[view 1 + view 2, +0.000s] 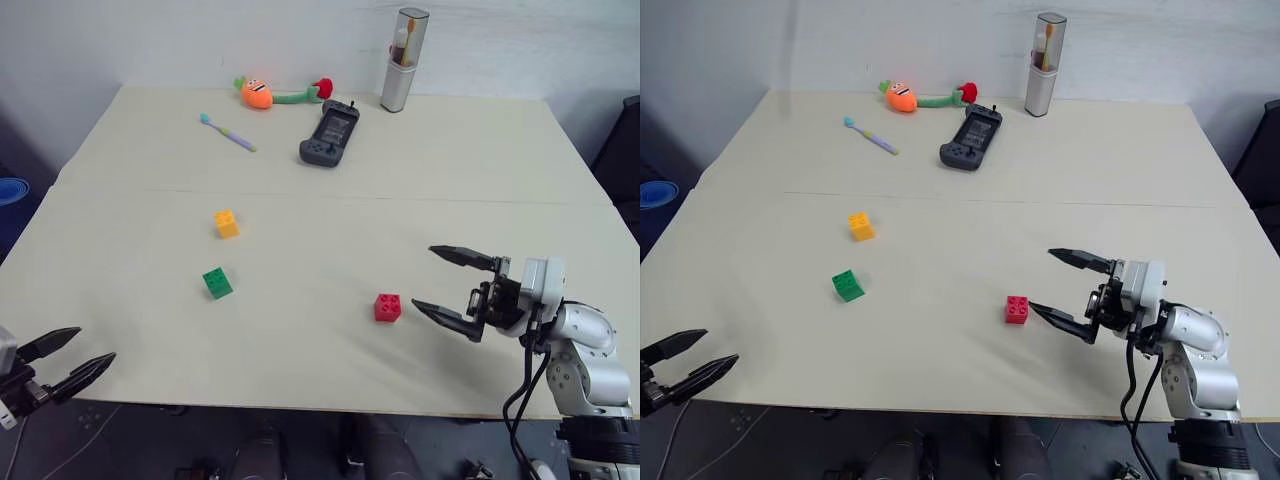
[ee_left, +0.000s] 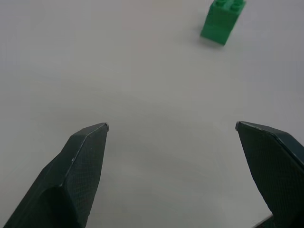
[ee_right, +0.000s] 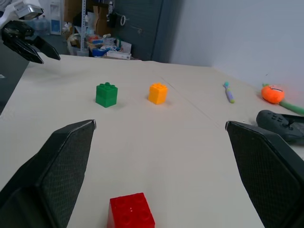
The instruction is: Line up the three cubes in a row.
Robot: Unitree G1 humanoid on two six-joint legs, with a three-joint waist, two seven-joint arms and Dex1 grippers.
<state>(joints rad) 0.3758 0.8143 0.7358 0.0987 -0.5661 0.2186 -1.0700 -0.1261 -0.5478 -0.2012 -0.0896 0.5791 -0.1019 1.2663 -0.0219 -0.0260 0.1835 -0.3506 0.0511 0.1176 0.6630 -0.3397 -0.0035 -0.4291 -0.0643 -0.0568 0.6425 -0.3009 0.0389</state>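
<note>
Red cube (image 1: 388, 307) on the cream tabletop (image 1: 420, 190), just ahead of the right gripper (image 1: 434, 276), apart from both black fingers, which stand wide with nothing between them. Green cube (image 1: 217, 283) and yellow-orange cube (image 1: 227, 223) near each other toward the left, well apart from the red one. Left gripper (image 1: 80, 351) at the near left edge, spread wide and empty. Further back: black game controller (image 1: 330, 133), toothbrush (image 1: 228, 132), carrot plush (image 1: 258, 93), tall toothbrush case (image 1: 404, 60) by the white wall.

Same layout from the right eye: red cube (image 1: 1017, 309) loose on the table, clearly off any line with the other two.

From the left wrist, only bare cream surface between the parted fingers (image 2: 80, 164), green cube (image 2: 222, 20) beyond them.

From the right wrist, red cube (image 3: 131, 216) low between the open fingers (image 3: 61, 161); green (image 3: 106, 94) and yellow-orange (image 3: 157, 93) cubes side by side beyond, left gripper (image 3: 31, 43) far across. Dark wall, shelving and clutter past the table edge.

Judged stage: no row yet, nothing gripped. Probably next: closing on the red cube and carrying it over beside the pair, or bringing those toward it. Calls for squaring the jaws on a small studded block and setting it level.
</note>
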